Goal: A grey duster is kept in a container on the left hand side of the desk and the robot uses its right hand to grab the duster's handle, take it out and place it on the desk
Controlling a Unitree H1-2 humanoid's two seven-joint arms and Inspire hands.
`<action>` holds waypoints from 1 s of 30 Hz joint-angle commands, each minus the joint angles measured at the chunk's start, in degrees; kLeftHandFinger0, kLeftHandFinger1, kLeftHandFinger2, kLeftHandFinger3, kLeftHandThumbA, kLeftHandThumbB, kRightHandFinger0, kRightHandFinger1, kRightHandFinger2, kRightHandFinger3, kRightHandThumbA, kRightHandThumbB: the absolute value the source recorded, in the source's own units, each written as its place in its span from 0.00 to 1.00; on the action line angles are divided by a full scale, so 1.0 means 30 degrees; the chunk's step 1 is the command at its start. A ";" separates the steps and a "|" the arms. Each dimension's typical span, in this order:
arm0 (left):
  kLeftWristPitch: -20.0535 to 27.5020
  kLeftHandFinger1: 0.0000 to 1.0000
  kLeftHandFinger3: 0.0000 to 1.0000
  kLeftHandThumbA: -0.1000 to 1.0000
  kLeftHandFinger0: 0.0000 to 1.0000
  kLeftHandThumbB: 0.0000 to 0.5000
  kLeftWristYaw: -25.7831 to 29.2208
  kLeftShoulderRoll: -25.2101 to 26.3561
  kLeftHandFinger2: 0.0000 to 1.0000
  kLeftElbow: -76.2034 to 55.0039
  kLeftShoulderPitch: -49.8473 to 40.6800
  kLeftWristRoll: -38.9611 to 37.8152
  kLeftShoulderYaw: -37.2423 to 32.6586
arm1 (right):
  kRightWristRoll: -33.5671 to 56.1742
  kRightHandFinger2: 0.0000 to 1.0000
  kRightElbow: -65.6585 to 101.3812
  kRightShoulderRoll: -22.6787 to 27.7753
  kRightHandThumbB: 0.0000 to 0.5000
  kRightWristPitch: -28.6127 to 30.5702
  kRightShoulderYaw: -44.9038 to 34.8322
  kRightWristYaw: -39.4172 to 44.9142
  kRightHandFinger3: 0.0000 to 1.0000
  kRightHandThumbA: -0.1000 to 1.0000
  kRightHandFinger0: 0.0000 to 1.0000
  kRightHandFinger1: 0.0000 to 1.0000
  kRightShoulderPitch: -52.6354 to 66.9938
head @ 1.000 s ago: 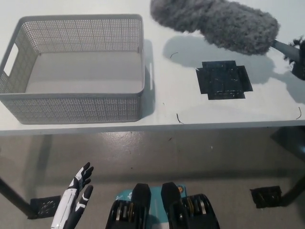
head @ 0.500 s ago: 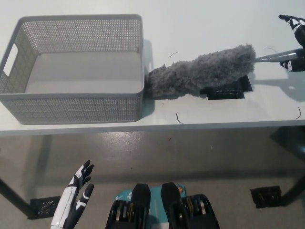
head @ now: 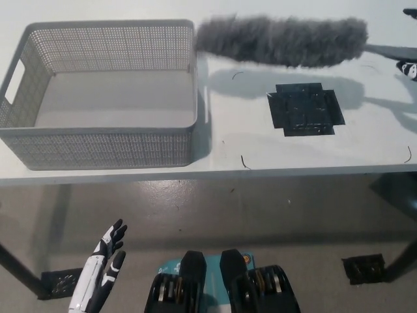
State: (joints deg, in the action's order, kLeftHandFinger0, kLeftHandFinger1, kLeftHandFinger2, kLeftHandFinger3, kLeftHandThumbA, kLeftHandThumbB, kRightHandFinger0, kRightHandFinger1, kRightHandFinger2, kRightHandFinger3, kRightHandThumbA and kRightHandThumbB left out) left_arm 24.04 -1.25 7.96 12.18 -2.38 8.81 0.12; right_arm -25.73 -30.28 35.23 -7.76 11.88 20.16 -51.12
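On the desk [head: 313,153], the container [head: 98,147] stands empty at the left. The grey duster [head: 280,40] is up in the air again: half a second ago it lay against the container's right wall and across the black tape mark [head: 305,109]. Now it hangs blurred along the far edge, its tip over the container's far right corner, so count the placing as not done. Your right hand [head: 410,67] shows only as a sliver by the handle [head: 388,50], so you cannot tell its grip; your left hand [head: 101,274] hangs below the near edge, spread and holding nothing.
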 commanded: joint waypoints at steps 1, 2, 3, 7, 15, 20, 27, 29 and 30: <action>0.0606 1.00 1.00 0.96 1.00 0.30 0.0422 0.0312 1.00 -0.0894 -0.0379 -0.0027 0.0357 | 0.3704 1.00 0.3756 0.6003 1.00 -0.6302 0.0343 1.1823 1.00 0.50 1.00 1.00 -0.6160; 0.0606 1.00 1.00 0.96 1.00 0.29 0.0417 0.0335 1.00 -0.0873 -0.0328 -0.0064 0.0386 | 0.2980 1.00 0.5009 0.6705 1.00 -0.6324 0.0324 1.1648 1.00 0.53 1.00 1.00 -0.6471; 0.0616 1.00 1.00 0.96 1.00 0.29 0.0428 0.0336 1.00 -0.0859 -0.0311 -0.0054 0.0394 | 0.2725 1.00 0.5465 0.6967 1.00 -0.6319 0.0275 1.1583 1.00 0.54 1.00 1.00 -0.6587; 0.0565 1.00 1.00 0.97 1.00 0.26 0.0450 0.0422 1.00 -0.0750 -0.0123 -0.0024 0.0461 | -0.0477 1.00 0.8703 0.7740 0.96 -0.6391 -0.1983 1.3559 1.00 0.63 1.00 1.00 -0.8218; 0.0609 1.00 1.00 0.95 1.00 0.28 0.0288 0.0434 1.00 -0.0643 -0.0316 -0.0261 0.0436 | -0.3628 1.00 1.3544 0.8506 0.94 -0.6391 -0.3838 1.7333 1.00 0.72 1.00 1.00 -0.7656; 0.0915 1.00 1.00 0.96 1.00 0.29 0.0309 0.0429 1.00 -0.0502 -0.0437 -0.0184 0.0365 | 0.1822 1.00 1.0312 0.8955 1.00 -0.6391 -0.3700 1.5603 1.00 0.74 1.00 1.00 -0.6527; 0.0786 1.00 1.00 0.98 1.00 0.28 0.0326 0.0362 1.00 -0.0672 -0.0351 -0.0126 0.0358 | 1.5754 1.00 1.2721 0.4090 0.73 -0.4517 -1.3640 1.0505 1.00 0.83 1.00 1.00 -0.2093; 0.0763 1.00 1.00 0.99 1.00 0.27 0.0289 0.0421 1.00 -0.0652 -0.0178 -0.0159 0.0371 | 1.7085 1.00 1.6174 0.2294 0.85 -0.2295 -1.4913 0.7942 1.00 0.91 1.00 1.00 -0.0210; 0.0744 1.00 1.00 0.99 1.00 0.25 0.0214 0.0421 1.00 -0.0638 -0.0135 -0.0276 0.0351 | 1.7802 1.00 1.7546 0.1630 0.91 -0.1671 -1.5299 0.6993 1.00 0.96 1.00 1.00 0.0688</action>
State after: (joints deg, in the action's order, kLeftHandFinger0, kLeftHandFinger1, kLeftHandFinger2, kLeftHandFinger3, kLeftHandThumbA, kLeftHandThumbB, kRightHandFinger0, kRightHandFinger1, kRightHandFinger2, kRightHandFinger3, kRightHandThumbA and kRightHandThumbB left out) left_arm 23.89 -1.31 7.92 12.49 -3.14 8.70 0.27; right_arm -18.95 -4.28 49.83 -19.82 -1.33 49.90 -53.72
